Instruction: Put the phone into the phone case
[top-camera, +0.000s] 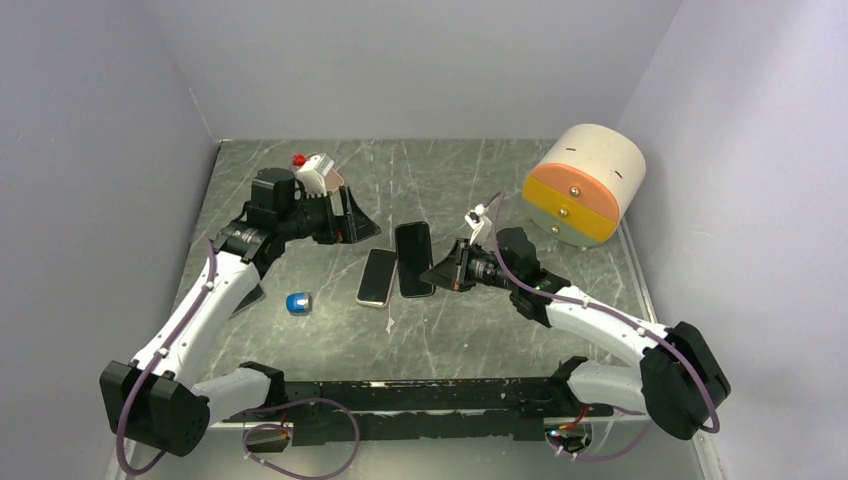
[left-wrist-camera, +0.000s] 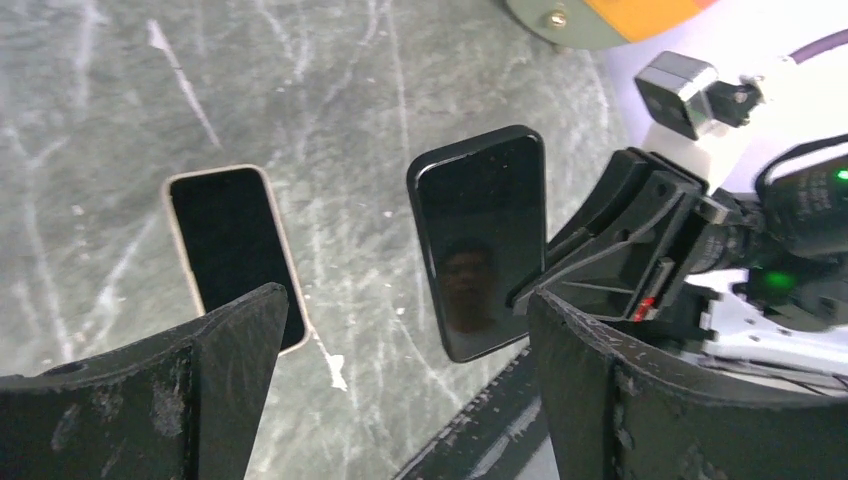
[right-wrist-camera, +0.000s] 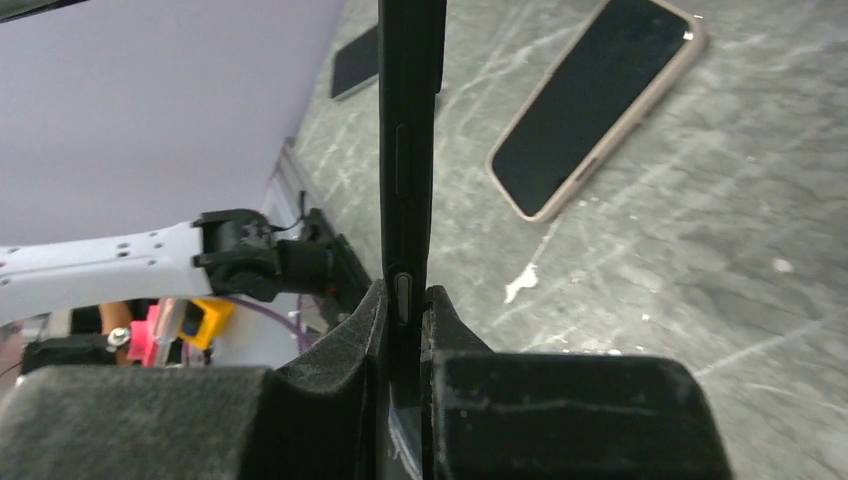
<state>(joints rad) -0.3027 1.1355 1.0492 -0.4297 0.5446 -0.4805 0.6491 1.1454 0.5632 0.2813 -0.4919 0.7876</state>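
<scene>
now the left gripper (top-camera: 358, 225) hangs wide open over the table (top-camera: 440, 180); the right gripper (top-camera: 447, 272) clamps the black phone (top-camera: 414, 252) by its edge, just beside the tan-rimmed phone (top-camera: 378, 277) lying flat. next, i'd say: lower the black phone to the table, then let it go.

White-linked arms (top-camera: 200, 310) with purple cables (top-camera: 120, 435) end in black left hand (top-camera: 362, 228) and right hand (top-camera: 437, 272).
</scene>
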